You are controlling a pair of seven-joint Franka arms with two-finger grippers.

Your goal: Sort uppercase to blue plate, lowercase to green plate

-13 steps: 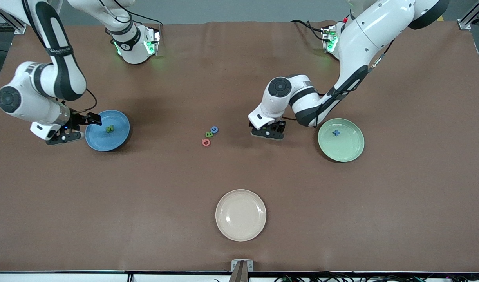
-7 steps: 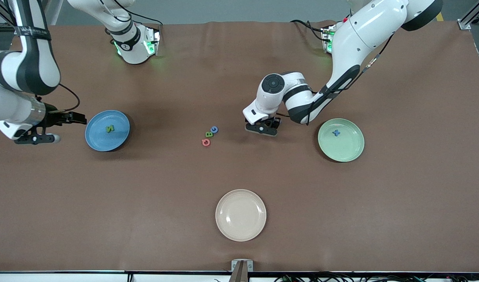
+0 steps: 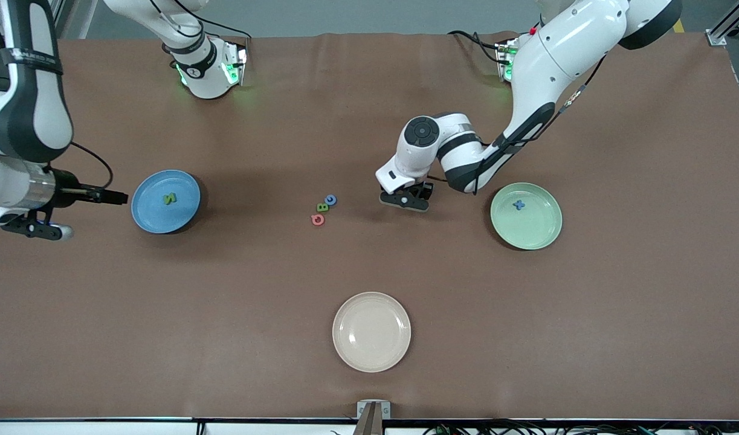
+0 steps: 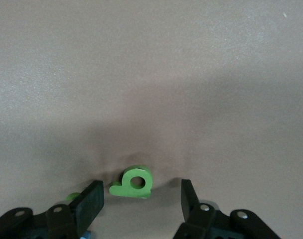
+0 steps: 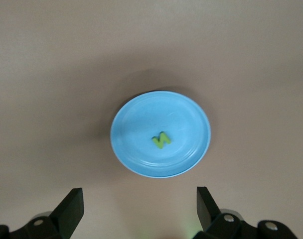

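My left gripper is down at the table between the letter cluster and the green plate. In the left wrist view its jaws stand open around a green tailed lowercase letter, with a gap on each side. A blue x lies in the green plate. The green N lies in the blue plate. The green B, the blue C and the red-pink Q sit together mid-table. My right gripper hangs open and empty beside the blue plate, at the right arm's end.
A cream plate lies nearest the front camera, mid-table. In the left wrist view, a scrap of green and a scrap of blue peek out by one finger.
The right arm has pulled away from the blue plate toward its end of the table, leaving the N there. The left gripper has shifted slightly toward the cluster and its jaws have narrowed.
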